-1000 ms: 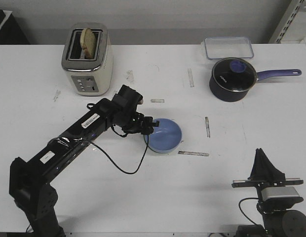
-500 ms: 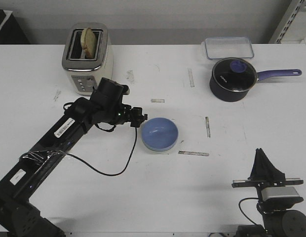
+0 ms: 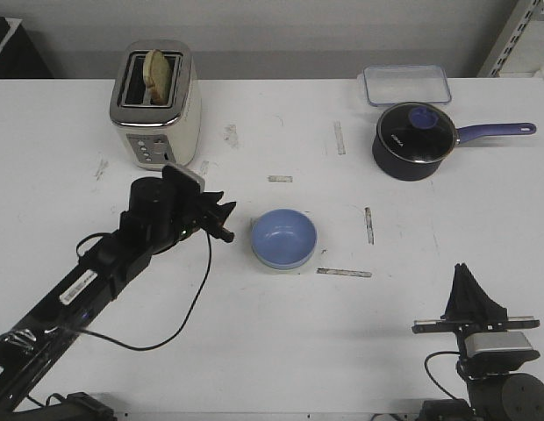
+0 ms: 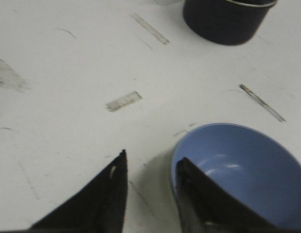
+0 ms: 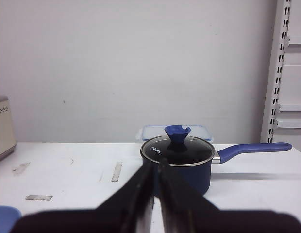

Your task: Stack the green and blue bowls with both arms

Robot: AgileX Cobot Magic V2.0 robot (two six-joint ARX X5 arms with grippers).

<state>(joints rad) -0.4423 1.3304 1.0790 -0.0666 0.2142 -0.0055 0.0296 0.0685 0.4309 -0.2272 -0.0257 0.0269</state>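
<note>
The light blue bowl (image 3: 284,237) sits upright at the table's middle. A thin pale green edge (image 3: 273,263) shows under its near rim, so the green bowl seems nested beneath it, mostly hidden. My left gripper (image 3: 226,222) is open and empty, a short way left of the bowl. In the left wrist view the gripper (image 4: 151,159) hangs over bare table, with the blue bowl (image 4: 247,167) just beside one finger. My right gripper (image 3: 469,285) rests at the near right, far from the bowls. Its jaws (image 5: 157,164) are shut on nothing.
A cream toaster (image 3: 155,103) holding a bread slice stands at the back left. A dark blue saucepan (image 3: 414,140) with a glass lid and a clear lidded box (image 3: 405,85) are at the back right. Tape strips mark the table.
My left arm has pulled back to the left, away from the blue bowl, and its gripper has let go. The bowl shifted slightly left, then stayed put. The right arm has not moved.
</note>
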